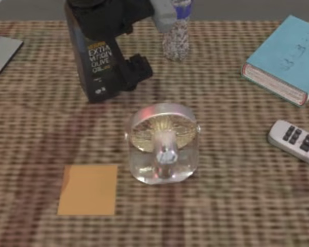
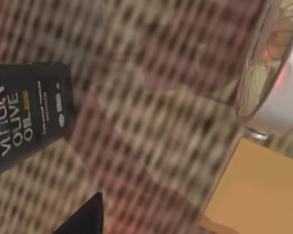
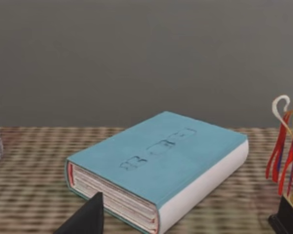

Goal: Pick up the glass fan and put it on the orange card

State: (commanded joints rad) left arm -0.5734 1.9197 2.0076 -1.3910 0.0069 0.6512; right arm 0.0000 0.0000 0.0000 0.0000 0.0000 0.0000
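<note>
The glass fan (image 1: 162, 144) stands on the woven mat at the table's middle, a clear rounded block with a silvery rim, golden blades and a stubby hub. The orange card (image 1: 88, 189) lies flat to its front left, a small gap apart. My left gripper (image 1: 136, 69) hovers behind the fan, next to a dark bottle, open and holding nothing. In the left wrist view one dark fingertip (image 2: 90, 217) shows, with the fan (image 2: 278, 63) and the card (image 2: 259, 190) farther off. My right gripper is out of the top view; both of its fingertips (image 3: 90, 214) show in the right wrist view.
A dark olive oil bottle (image 1: 98, 62) stands at the back left, a clear water bottle (image 1: 176, 31) behind the fan. A light blue book (image 1: 286, 59) lies at the back right, a white remote (image 1: 296, 141) at the right edge. A trophy (image 3: 288, 161) stands beside the book.
</note>
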